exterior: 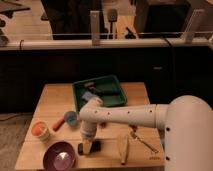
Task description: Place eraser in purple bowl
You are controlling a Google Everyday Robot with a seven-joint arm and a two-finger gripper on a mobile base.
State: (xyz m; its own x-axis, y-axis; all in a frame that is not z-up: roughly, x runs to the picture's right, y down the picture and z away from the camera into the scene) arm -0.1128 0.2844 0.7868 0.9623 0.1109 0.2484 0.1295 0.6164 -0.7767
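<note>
The purple bowl (60, 156) sits at the front left of the wooden table (50, 100). My white arm reaches in from the right, and my gripper (87, 145) points down at the table just right of the bowl. A small dark object, probably the eraser (94, 147), lies at the gripper's tip, just beside the bowl's rim. Whether the gripper holds it is not visible.
A green tray (117, 97) with several items stands at the back middle. An orange cup (40, 131) is at the left. A blue and red item (66, 120) lies behind the bowl. A tan cone-shaped object (123, 147) and a thin tool (141, 140) lie at the front right.
</note>
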